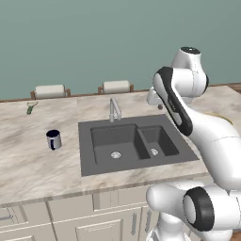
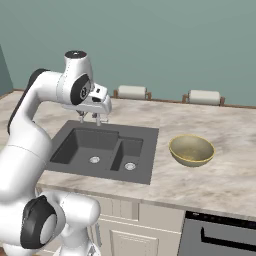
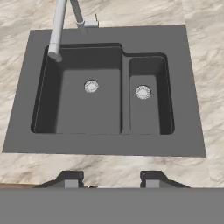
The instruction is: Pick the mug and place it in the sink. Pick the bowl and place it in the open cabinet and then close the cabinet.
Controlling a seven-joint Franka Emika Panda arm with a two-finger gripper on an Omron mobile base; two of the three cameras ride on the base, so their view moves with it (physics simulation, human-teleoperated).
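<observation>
The dark mug [image 1: 53,139] stands upright on the marble counter, left of the dark grey double-basin sink [image 1: 85,151]. Both basins of the sink [image 3: 193,87] are bare. My gripper [image 3: 111,179] hovers high above the sink's [image 2: 151,150] front edge, away from the faucet, pointing down, open, with nothing between its fingers. From the right base view the gripper [image 2: 90,120] hangs over the front edge of the sink. The olive-tan bowl [image 2: 192,149] sits on the counter to the sink's right. The cabinet doors below the counter are in view.
A chrome faucet [image 1: 114,109] rises behind the large basin, across the sink from my hand. Two pale rolls on wooden holders [image 1: 49,91] [image 1: 116,86] stand along the back wall. A small green-handled tool [image 1: 31,108] lies at far left. A dark appliance front [image 2: 220,235] sits below the counter.
</observation>
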